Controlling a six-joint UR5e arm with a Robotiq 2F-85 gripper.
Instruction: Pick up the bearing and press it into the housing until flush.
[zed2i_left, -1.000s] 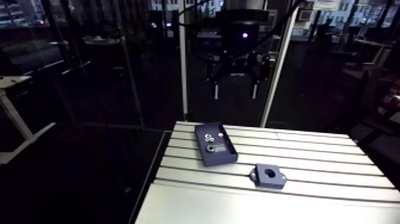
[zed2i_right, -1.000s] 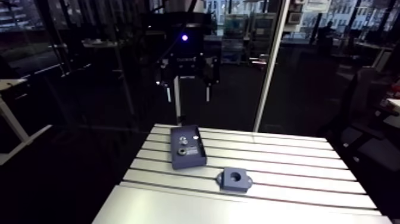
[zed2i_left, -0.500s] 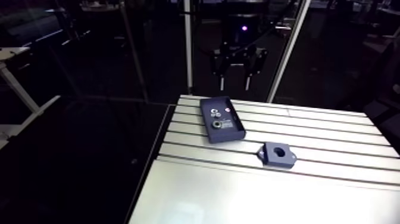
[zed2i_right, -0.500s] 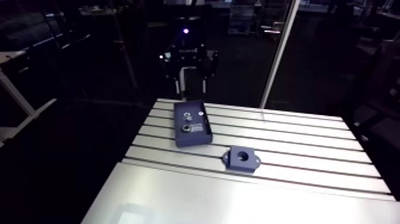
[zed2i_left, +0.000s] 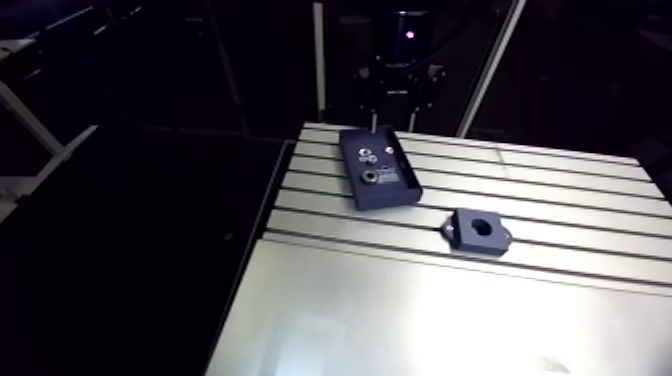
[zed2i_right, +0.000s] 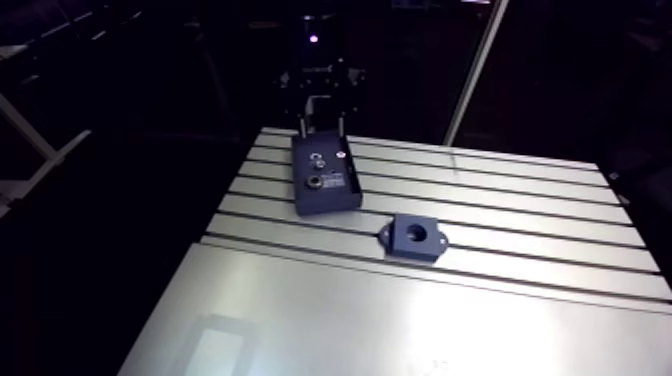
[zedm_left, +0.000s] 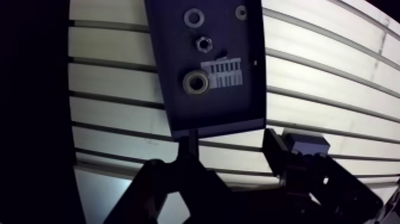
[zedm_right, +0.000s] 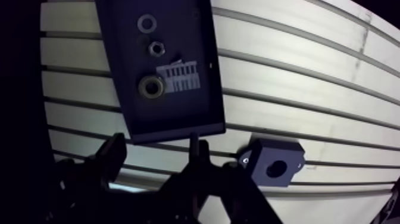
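Slotted table (zedm_left: 333, 89), bearing (zedm_left: 196, 82) in dark tray (zedm_left: 172, 59) ahead of empty, wide-spread gripper (zedm_left: 231, 140).

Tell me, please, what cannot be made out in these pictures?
Label in the tray: print too small and blurred, wrist view.
Housing bore: its depth lost in shadow, both views.
Bearing: markings too small, either view.
Gripper: too dark and small in the arm view to read its fingers.
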